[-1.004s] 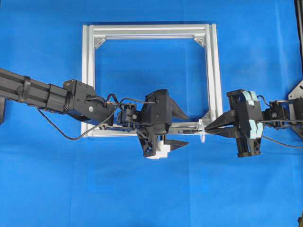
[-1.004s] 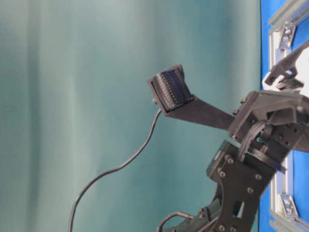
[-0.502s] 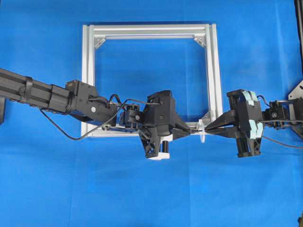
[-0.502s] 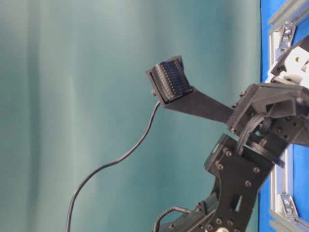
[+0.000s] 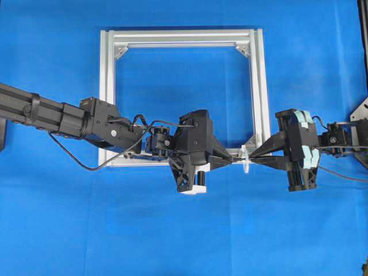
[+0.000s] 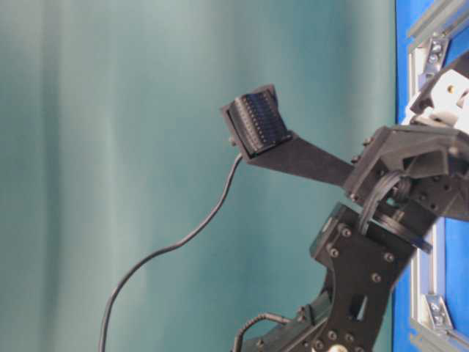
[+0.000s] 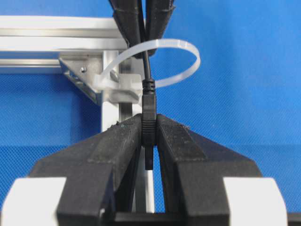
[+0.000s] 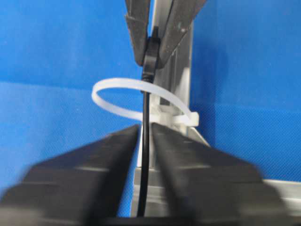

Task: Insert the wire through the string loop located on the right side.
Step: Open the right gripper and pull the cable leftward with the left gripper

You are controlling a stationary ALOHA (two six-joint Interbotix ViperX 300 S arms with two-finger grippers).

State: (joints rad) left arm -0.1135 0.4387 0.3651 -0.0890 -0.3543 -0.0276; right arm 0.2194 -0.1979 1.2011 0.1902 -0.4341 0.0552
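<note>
1. Overhead view: the silver frame (image 5: 183,96) lies flat on the blue table cover (image 5: 184,230). The left gripper (image 5: 230,161) and the right gripper (image 5: 253,159) face each other along the frame's near rail, at its right-hand corner, with the string loop (image 5: 245,159) standing between their tips. The wire itself is too thin to make out here; its line would run left–right between the two grippers.

2. Table-level view: only the back of one black arm and its camera mount (image 6: 256,125) show against a teal backdrop, with a strip of frame at the right edge. Neither the wire nor the loop can be seen.

3. Left wrist view: the left gripper (image 7: 149,129) is clamped tight on the wire's (image 7: 148,89) thicker plug end. The wire's long axis runs straight away from the camera, passes through the whitish string loop (image 7: 181,47) and goes on between the right gripper's fingers (image 7: 126,19) beyond. The loop is fixed to the frame's corner bracket (image 7: 82,75).

4. Right wrist view: the right gripper (image 8: 146,136) stands slightly parted, a narrow gap on each side of the wire (image 8: 146,155), not pinching it. The wire runs lengthwise through the string loop (image 8: 117,101), plug end pointing away, into the left gripper's fingers (image 8: 175,28).
</note>
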